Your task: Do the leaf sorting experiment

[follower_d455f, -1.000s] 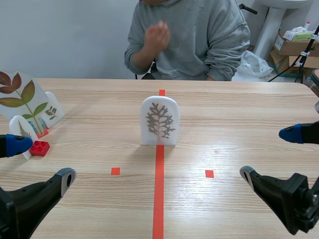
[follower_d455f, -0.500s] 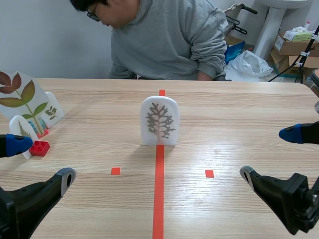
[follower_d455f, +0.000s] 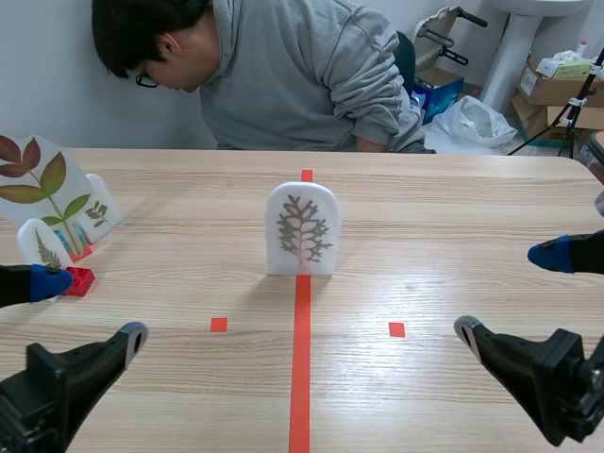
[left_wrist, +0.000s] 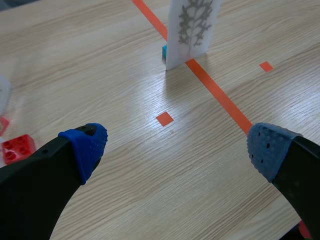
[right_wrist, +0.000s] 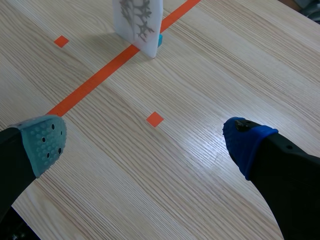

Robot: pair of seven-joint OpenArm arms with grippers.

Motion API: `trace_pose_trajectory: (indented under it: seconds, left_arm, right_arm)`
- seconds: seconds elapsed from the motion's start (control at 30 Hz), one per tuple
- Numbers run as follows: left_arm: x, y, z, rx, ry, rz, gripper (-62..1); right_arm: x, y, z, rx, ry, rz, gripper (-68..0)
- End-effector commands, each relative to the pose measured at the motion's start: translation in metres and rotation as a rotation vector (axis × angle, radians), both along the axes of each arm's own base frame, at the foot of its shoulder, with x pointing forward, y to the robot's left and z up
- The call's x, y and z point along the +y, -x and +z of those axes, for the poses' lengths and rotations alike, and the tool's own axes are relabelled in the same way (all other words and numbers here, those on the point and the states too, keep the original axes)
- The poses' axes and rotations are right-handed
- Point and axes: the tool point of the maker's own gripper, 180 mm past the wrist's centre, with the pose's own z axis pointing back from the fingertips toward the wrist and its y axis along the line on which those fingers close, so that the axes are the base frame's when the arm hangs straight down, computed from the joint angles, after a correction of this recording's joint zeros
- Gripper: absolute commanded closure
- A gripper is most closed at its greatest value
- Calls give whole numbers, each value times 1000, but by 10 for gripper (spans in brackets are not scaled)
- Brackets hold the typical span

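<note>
Item: leaf card (follower_d455f: 302,229), 12 o'clock, upright. We are holding left gripper (follower_d455f: 92,310) and right gripper (follower_d455f: 507,291) spread, and are advising a gentle, low edge pinch.

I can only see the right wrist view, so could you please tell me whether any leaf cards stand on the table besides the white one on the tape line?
Observer: Yes, a cluster of leaf cards stands at the table's left edge: one large and two smaller arched ones.
Operator: Thank you. Is anything lying near them?
Observer: A red brick sits on the table beside the cluster, on the side nearer the robot.
Operator: And how does the left claw stand?
Observer: The left claw is open and holds nothing; one of its fingertips is close to that brick.
</note>
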Motion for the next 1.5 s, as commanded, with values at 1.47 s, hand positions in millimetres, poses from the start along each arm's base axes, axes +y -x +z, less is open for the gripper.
trace_pose_trajectory:
  seconds: [1.47]
  left_arm:
    - [-154, -177, -60, -111, -15, -272, -556]
  right_arm:
    - [1, -5, 9, -29, -2, 9, -657]
